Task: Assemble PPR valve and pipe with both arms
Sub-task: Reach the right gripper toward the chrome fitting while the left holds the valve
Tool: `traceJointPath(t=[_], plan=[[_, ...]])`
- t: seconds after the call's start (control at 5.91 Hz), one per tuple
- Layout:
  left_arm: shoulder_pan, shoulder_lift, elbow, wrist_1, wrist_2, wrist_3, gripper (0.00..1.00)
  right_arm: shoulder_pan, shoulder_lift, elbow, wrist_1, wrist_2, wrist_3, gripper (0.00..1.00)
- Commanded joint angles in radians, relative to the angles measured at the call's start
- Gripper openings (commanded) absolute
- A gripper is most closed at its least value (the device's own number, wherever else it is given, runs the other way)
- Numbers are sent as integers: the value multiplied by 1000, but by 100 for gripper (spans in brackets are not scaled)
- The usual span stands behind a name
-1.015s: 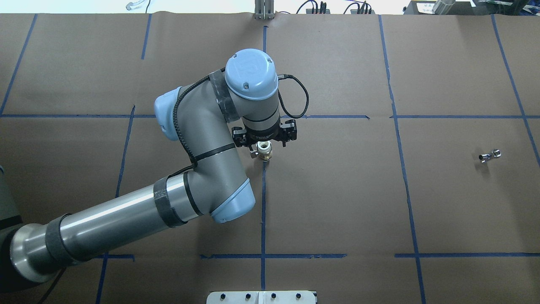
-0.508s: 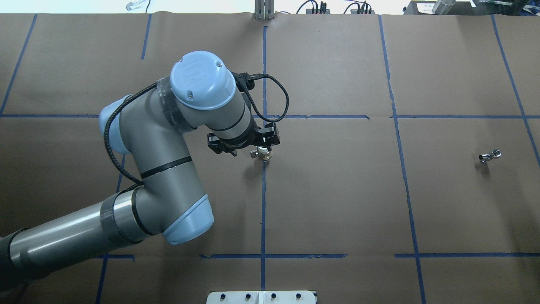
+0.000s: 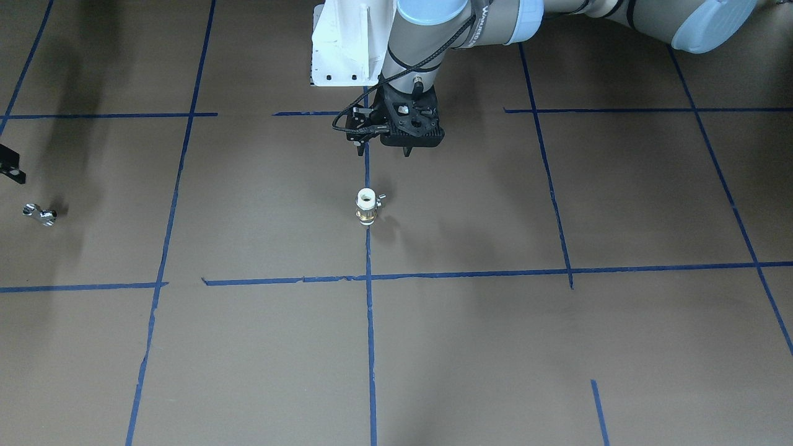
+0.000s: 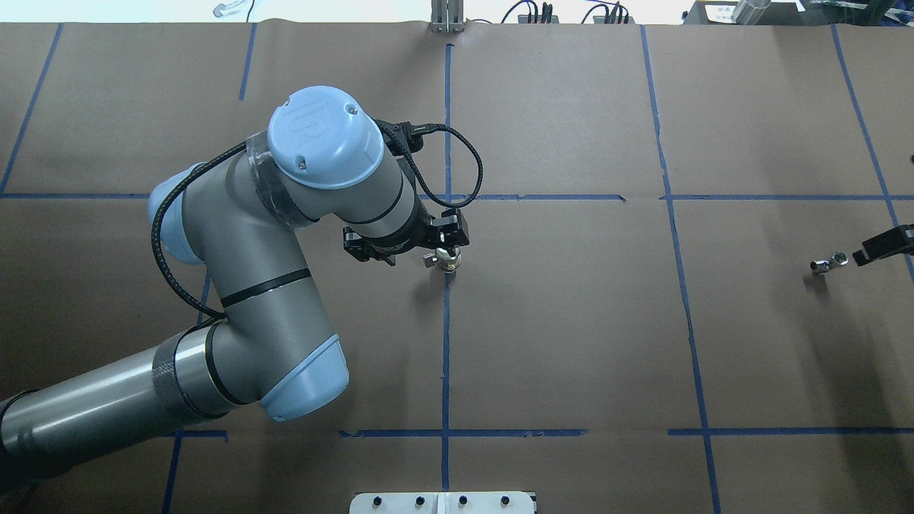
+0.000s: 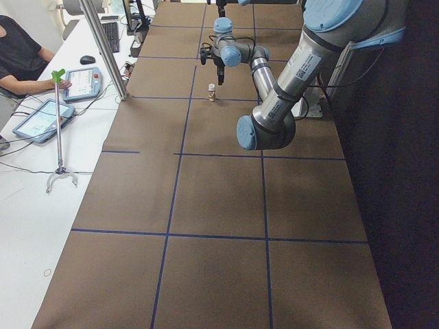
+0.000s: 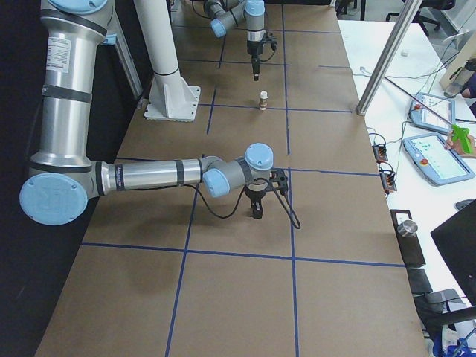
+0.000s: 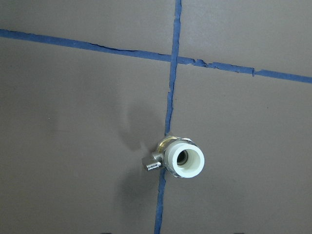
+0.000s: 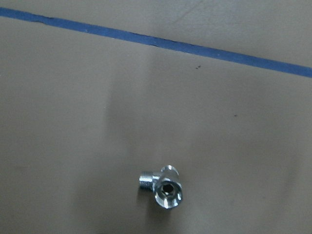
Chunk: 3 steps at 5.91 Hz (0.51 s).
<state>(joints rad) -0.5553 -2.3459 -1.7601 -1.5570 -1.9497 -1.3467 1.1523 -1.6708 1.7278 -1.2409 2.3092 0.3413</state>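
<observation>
Looking at a brown table (image 4: 571, 343) crossed by tape (image 4: 445, 357), bearing a valve (image 4: 448, 265) upright at centre frame and a pipe (image 4: 828, 263) lying far right.

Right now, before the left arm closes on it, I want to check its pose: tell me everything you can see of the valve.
The valve is a short cylinder standing upright on end. Its top is a white plastic collar with an open round bore facing up; below is a brass-coloured middle, with a small metal nub sticking out sideways. It stands on a blue tape line of the brown-covered table. Only the table touches it; the left gripper hangs above, apart.
</observation>
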Motion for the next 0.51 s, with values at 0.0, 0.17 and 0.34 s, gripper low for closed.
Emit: traceJointPath(t=[0.0, 0.17, 0.34], plan=[[0, 0, -6, 0, 0, 0, 88, -80, 72, -48, 3, -83, -43, 96], [0, 7, -7, -3, 0, 0, 88, -80, 65, -50, 3, -85, -188, 96], [0, 5, -7, -5, 0, 0, 88, -80, 63, -48, 3, -86, -218, 96]])
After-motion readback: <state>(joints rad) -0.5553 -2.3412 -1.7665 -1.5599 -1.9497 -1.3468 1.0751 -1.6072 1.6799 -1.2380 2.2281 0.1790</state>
